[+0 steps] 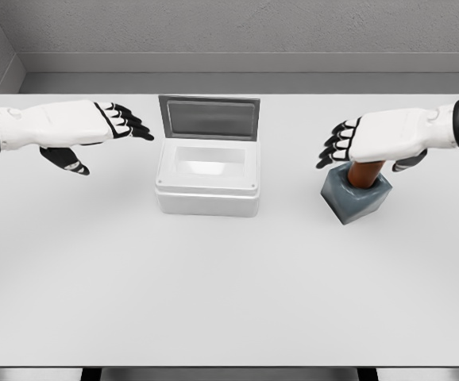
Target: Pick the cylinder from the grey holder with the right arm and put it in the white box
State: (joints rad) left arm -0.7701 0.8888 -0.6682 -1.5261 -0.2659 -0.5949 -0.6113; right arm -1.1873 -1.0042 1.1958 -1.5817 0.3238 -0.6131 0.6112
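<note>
Where the white table (229,302) spreads widest, white box (207,182) at center, lid up, open. Right of it, well apart — grey holder (356,198), tilted, w/ brown cylinder (364,173) standing in it. Right hand (372,136) directly over cylinder top, fingers spread, gripping nothing. Left hand (79,127) left of box — fingers loosely extended, holding nothing.

White left hand (63,127) and right hand (388,135), black jointed fingers (126,121), grey metallic wrist cuffs
</note>
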